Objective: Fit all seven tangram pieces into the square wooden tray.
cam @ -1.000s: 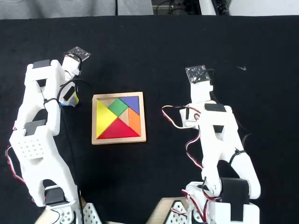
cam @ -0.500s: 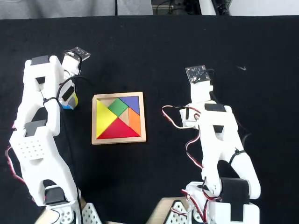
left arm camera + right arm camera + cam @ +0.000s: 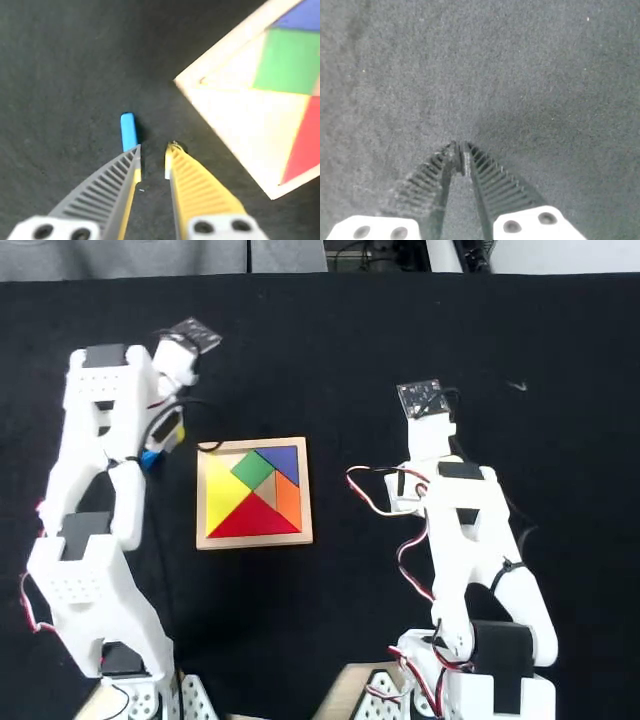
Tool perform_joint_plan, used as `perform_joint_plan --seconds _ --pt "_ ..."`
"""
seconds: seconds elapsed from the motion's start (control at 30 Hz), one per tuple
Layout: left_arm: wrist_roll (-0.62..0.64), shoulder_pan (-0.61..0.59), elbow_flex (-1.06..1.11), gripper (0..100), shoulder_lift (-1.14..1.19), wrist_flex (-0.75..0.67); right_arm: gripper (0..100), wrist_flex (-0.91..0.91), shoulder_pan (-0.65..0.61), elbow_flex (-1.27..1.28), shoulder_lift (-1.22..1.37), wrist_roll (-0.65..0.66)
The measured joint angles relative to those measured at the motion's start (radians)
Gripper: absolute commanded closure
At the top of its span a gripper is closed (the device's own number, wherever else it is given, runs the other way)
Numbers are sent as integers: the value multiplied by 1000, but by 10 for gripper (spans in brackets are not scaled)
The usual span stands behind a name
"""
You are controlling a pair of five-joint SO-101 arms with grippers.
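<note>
The square wooden tray (image 3: 204,538) lies between the arms and holds yellow, red, green, dark blue, orange and tan pieces; a triangular slot at its far left corner shows bare wood. A light blue piece (image 3: 150,458) sits on the black cloth just left of the tray. In the left wrist view the blue piece (image 3: 128,131) looks like a narrow bar at the tip of the grey finger, outside the gap. My left gripper (image 3: 152,150) is slightly open with nothing between its fingers, near the tray's corner (image 3: 186,82). My right gripper (image 3: 458,149) is shut over bare cloth.
The right arm (image 3: 445,480) stands to the right of the tray, folded over its own gripper. Black cloth covers the table all around. Grey fabric and cables lie beyond the far edge (image 3: 300,270).
The left arm has risen and swung a little toward the tray, its wrist camera now farther right. The blue piece stays in nearly the same spot. The right arm has not moved.
</note>
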Motion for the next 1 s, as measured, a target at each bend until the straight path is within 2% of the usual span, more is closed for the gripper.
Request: perform_joint_plan --seconds 0.27,0.43,0.5,0.67,0.87,1.0 --pt "3 -35 9 898 -21 -25 987 0 0 0 0 0" --pt "-37 -92 55 730 -23 -31 987 0 0 0 0 0" --pt "-61 -100 68 706 -23 -37 987 0 0 0 0 0" --pt "-77 -146 80 730 -6 -137 987 0 0 0 0 0" --pt "-78 -153 77 738 81 -160 987 0 0 0 0 0" --pt "-78 -155 51 859 129 -160 987 0 0 0 0 0"
